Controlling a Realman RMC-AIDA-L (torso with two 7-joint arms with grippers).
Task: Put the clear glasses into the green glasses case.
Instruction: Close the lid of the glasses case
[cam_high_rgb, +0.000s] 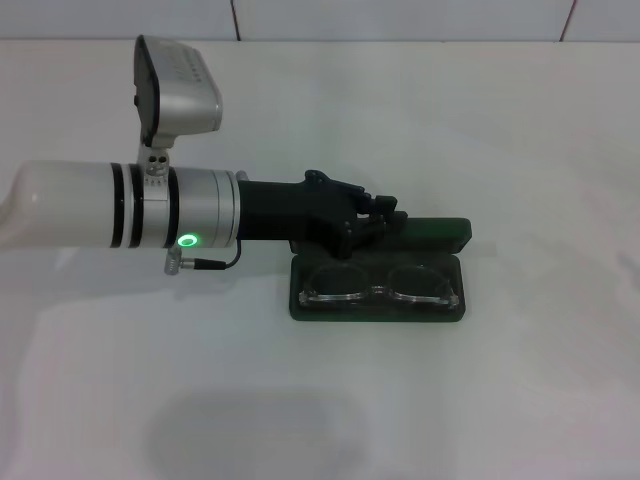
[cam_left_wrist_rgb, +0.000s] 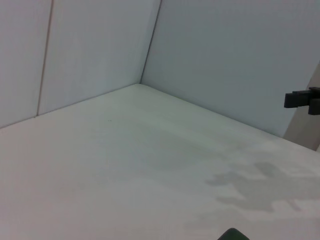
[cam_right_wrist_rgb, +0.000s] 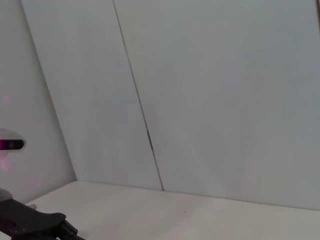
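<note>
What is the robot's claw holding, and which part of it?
It cannot be told. The left claw sits at the raised lid of the green glasses case. The clear glasses lie inside, unheld.

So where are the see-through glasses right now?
In the head view, the glasses lie inside the open green case near the middle of the table, just in front of the left tool.

Green case (cam_high_rgb: 378, 305) lies open on the white surface, dark rectangular tray with rounded corners, long side across the view; lid (cam_high_rgb: 440, 232) raised behind the tray along its far edge. Clear glasses (cam_high_rgb: 380, 285) lie inside the tray, lenses side by side, colourless frame, spanning nearly the tray's full width. Lining looks dark.
</note>
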